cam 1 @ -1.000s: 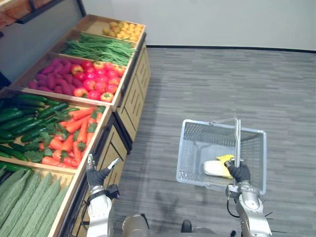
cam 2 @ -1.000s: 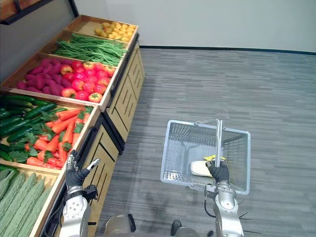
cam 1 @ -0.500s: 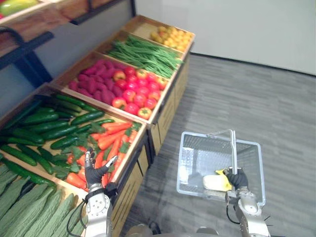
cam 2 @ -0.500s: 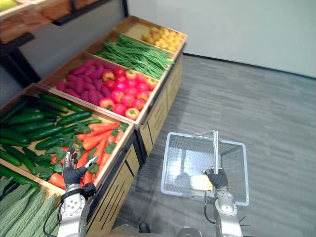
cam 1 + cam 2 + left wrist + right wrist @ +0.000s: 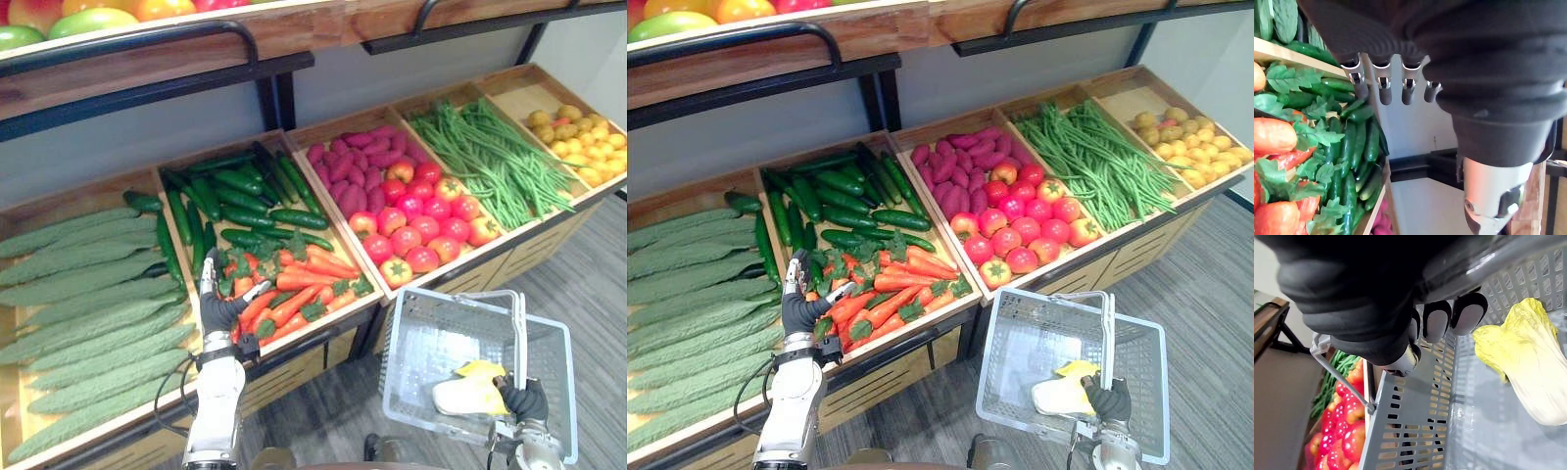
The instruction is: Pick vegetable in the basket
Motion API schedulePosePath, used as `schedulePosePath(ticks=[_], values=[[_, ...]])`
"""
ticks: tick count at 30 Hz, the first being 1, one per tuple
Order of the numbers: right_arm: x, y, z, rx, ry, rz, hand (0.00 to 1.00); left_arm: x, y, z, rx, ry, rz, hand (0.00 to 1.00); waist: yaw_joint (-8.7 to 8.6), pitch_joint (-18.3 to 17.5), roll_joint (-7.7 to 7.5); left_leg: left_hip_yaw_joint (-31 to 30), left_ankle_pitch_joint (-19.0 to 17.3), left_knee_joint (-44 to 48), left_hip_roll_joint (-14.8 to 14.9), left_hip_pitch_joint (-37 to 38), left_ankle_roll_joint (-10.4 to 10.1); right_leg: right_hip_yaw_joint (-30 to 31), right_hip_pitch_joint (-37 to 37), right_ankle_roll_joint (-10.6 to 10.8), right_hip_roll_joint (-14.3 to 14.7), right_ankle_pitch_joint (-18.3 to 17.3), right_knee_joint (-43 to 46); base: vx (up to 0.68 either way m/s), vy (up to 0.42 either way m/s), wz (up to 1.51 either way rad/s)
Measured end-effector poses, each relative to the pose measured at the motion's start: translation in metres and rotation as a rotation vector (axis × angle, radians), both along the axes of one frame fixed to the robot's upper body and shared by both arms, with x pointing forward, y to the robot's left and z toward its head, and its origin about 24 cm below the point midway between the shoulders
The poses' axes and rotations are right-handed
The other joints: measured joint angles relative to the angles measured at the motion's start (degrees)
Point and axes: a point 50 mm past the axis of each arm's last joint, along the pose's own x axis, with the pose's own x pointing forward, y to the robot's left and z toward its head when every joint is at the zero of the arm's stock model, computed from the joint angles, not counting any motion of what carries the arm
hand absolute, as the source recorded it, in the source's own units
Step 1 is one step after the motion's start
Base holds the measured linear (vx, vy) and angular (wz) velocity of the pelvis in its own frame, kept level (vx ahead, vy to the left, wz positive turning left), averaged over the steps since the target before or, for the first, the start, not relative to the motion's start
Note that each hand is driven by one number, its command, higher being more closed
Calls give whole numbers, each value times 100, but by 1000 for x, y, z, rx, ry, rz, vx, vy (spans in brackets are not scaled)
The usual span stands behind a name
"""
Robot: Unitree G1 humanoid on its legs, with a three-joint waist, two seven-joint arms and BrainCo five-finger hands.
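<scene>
My left hand (image 5: 223,308) is open, its fingers straight, and hovers over the front of the carrot crate (image 5: 294,289); past its fingers (image 5: 1383,90) I see carrots (image 5: 1273,134) and cucumbers (image 5: 1354,147). My right hand (image 5: 524,399) is shut on the handle (image 5: 1508,254) of a grey mesh basket (image 5: 431,304) that hangs low at the right, in front of the stand. A pale yellow-green cabbage (image 5: 1533,367) lies inside the basket, close to that hand.
The wooden stand holds crates of long pale green gourds (image 5: 88,304), dark cucumbers (image 5: 235,196), purple roots (image 5: 348,166), red tomatoes (image 5: 421,225), green beans (image 5: 490,157) and small yellow fruit (image 5: 578,132). An upper shelf (image 5: 147,59) overhangs the crates. Grey floor (image 5: 598,255) lies to the right.
The whole picture has swung round to face the stand, so the camera moved. My left hand stays open, now over the carrots. The right hand keeps hold of the basket handle.
</scene>
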Motion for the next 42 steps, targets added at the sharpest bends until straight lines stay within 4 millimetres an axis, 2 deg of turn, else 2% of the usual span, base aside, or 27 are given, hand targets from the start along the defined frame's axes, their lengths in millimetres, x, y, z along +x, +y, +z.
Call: schedulePosePath(ticks=[2,3,4,5,6,8,11,15,16,22,25,28,32,35,42], values=[[-4,1,-8,38,17,-33,100,3,4,3,32,-10,-10,0,-12,-3,-60,40,141,-98,-6,-156,96,-249,2,-3,-92,32,-68,-120,-43,79],[-7,2,-14,68,24,-62,100,5,8,7,59,-19,-13,0,-13,-10,-114,341,217,-285,100,-180,249,-382,23,-13,-186,102,-166,-124,-23,74],[-9,2,-15,78,27,-76,100,7,9,8,76,-24,-16,0,-12,-4,-130,624,260,-407,212,-169,299,-447,51,-9,-202,132,-236,-117,-42,70],[-11,1,-18,90,36,-95,100,9,11,11,112,-30,-19,0,-37,0,-155,1060,355,-657,344,-117,217,-547,85,14,-270,170,-367,-119,-46,55],[-14,-2,-20,91,41,-118,100,13,11,13,143,-35,-26,0,-22,3,-139,1296,522,-845,399,-67,16,-570,86,45,-314,158,-448,-113,-31,40],[-13,-3,-20,95,39,-121,100,15,14,16,195,-37,-30,0,-23,-5,-110,1411,835,-1075,398,-7,-11,-470,88,96,-296,184,-515,-78,47,6],[-9,0,-20,105,31,-106,100,23,15,17,295,-26,-56,0,-42,-9,-122,1654,1106,-1357,380,95,-52,-173,79,206,-246,277,-670,-25,57,-7],[-2,4,-20,111,18,-83,100,26,24,8,398,38,-56,0,-123,-40,-226,1847,1301,-1608,353,168,-102,8,73,257,-228,483,-893,34,53,-19],[-2,6,-23,120,27,-76,100,28,26,0,438,86,-55,0,-157,-41,-284,1923,1355,-1716,330,235,-126,86,71,204,-229,548,-933,54,37,-10],[0,8,-27,136,38,-59,100,43,26,-14,503,183,-57,0,-200,-37,-292,2065,1388,-1798,306,267,-146,265,-35,197,-207,552,-934,43,14,-14],[10,13,-25,135,14,-24,100,54,26,-21,564,240,-56,0,-336,-3,-314,2110,1397,-1803,319,189,-158,352,-173,172,-167,568,-916,-1,-11,-15],[19,12,-20,117,-13,5,100,66,25,-25,615,281,-61,0,-337,81,-319,2238,1399,-1800,349,114,-162,508,-335,151,-109,598,-906,-23,-18,-24],[31,11,-13,99,-54,20,100,81,23,-17,682,271,-69,0,-336,321,-369,2305,1415,-1792,398,26,-188,578,-492,116,-45,620,-843,-20,-29,-11],[37,7,-7,69,-88,32,100,95,14,-7,741,241,-86,0,-347,512,-379,2316,1428,-1786,404,-88,-200,589,-626,99,-36,644,-811,-7,-7,-2],[40,8,-5,64,-99,41,100,110,4,7,872,185,-70,0,-350,709,-418,2406,1425,-1780,409,-124,-203,662,-718,101,-25,647,-802,0,-2,-5]])
